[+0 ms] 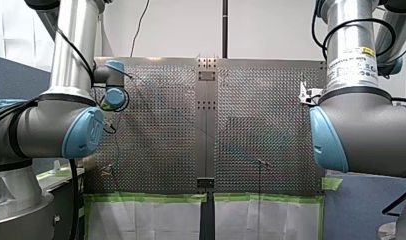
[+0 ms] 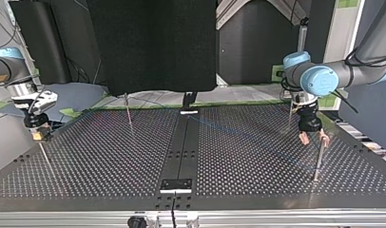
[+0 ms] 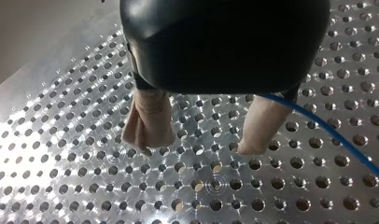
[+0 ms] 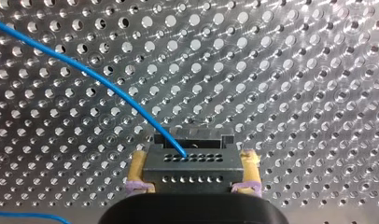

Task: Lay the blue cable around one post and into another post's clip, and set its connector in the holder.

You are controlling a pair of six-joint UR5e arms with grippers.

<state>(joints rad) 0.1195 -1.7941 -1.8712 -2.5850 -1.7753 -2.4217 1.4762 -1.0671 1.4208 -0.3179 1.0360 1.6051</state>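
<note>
In the right wrist view my right gripper [image 4: 194,158] is shut on a black connector [image 4: 192,168], its yellow pads [image 4: 140,163] pressing both sides. The blue cable [image 4: 85,70] leaves the connector's face and arcs away over the perforated plate. At the top view's left, that gripper [image 2: 39,134] hangs just above the table's edge. My left gripper [image 2: 313,138] stands open at the top view's right, close beside a thin post [image 2: 318,161]. In the left wrist view its beige fingers [image 3: 150,121] hold nothing, and the blue cable [image 3: 327,130] passes beside one finger.
The perforated table [image 2: 257,161] has a dark centre strip carrying a small black plate [image 2: 176,185] near the front edge and another [image 2: 188,112] at the back. Another thin post [image 2: 129,114] stands left of centre. Green tape [image 1: 151,198] lines the table's near edge in the front view.
</note>
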